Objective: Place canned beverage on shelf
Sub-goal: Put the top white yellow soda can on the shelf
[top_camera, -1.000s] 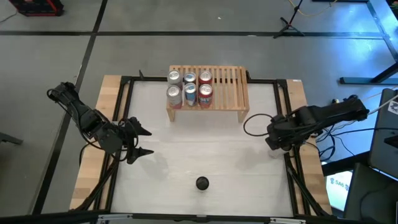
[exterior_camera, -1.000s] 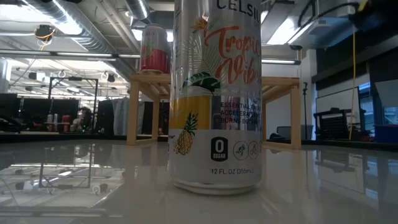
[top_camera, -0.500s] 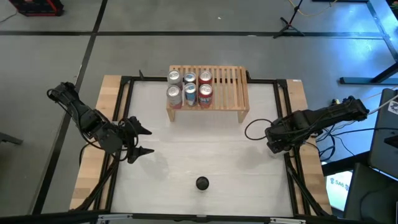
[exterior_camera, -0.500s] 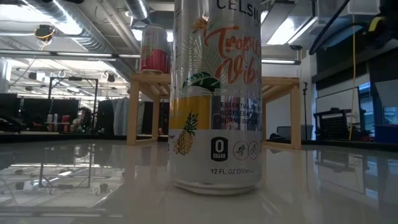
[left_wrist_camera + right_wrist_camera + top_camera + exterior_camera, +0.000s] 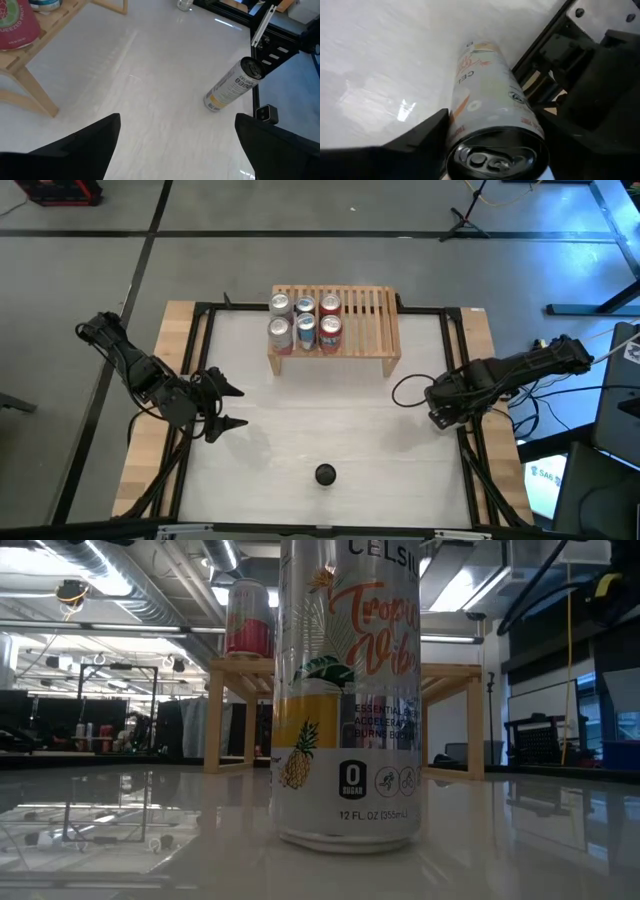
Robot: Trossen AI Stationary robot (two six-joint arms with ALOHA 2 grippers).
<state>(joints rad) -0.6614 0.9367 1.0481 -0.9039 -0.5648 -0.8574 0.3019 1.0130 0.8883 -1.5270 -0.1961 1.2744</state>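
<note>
Now your right gripper (image 5: 495,135) has narrowed around the can (image 5: 492,125) at the high view's right edge; the lift to the shelf (image 5: 370,315) comes next. Left gripper (image 5: 228,406) waits, jaws apart.

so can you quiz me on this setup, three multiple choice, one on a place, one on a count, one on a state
1. How many cans stand on the shelf?
A four
B six
C eight

2. Where is the right gripper?
A above the shelf
B at the left front corner
C at the right edge of the table

3. What state is the left gripper in?
A open, nothing in it
B shut on a can
C shut, empty

Answers:
1 B, the high view shows two rows of three.
2 C, the high view shows it low beside the right frame rail.
3 A, its wrist view shows the fingers wide apart over bare table.
</note>
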